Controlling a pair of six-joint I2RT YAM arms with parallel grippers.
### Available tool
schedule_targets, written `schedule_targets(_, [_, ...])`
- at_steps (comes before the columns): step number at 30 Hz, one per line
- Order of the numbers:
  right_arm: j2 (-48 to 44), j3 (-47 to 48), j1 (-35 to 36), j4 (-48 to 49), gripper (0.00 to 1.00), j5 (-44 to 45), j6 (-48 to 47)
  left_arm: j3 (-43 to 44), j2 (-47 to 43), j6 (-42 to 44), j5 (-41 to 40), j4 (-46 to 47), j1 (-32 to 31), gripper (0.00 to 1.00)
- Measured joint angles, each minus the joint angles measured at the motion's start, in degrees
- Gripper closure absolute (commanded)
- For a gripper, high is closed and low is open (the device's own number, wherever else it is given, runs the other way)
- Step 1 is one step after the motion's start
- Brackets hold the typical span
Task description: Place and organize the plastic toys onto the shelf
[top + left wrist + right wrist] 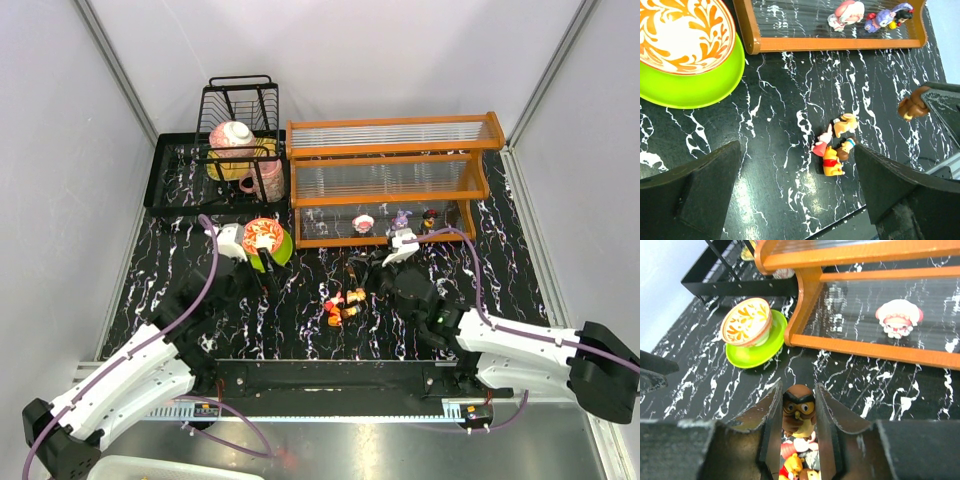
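Clearly, the right tool (797, 395) pinches a frowning brown owl figurine (798, 412); the left tool (796, 150) gapes wide.

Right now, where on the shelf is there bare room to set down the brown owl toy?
Bare, for the owl: the bottom tier between the shelf's left post and the pink-white figurine; the middle tier and top tier. Crowded: right of that figurine, where the purple figurine and dark figurine stand close.

Black marbled table (300, 290) carries the orange shelf (392, 152) ahead of the right gripper (798, 392). Green plate (757, 356) lies ahead-left of it; loose toys (345, 305) just beneath.
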Motion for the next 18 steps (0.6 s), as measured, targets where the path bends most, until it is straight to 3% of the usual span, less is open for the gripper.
schedule_targets(7, [2.69, 2.38, -0.02, 2.36, 1.00, -1.60, 2.43, -0.02, -1.42, 3.52, 7.26, 5.88, 0.00, 0.01])
schedule_targets(18, [5.51, 16.13, -0.02, -6.80, 1.00, -12.50, 14.19, 1.51, 3.39, 11.74, 17.00, 12.72, -1.16, 0.01])
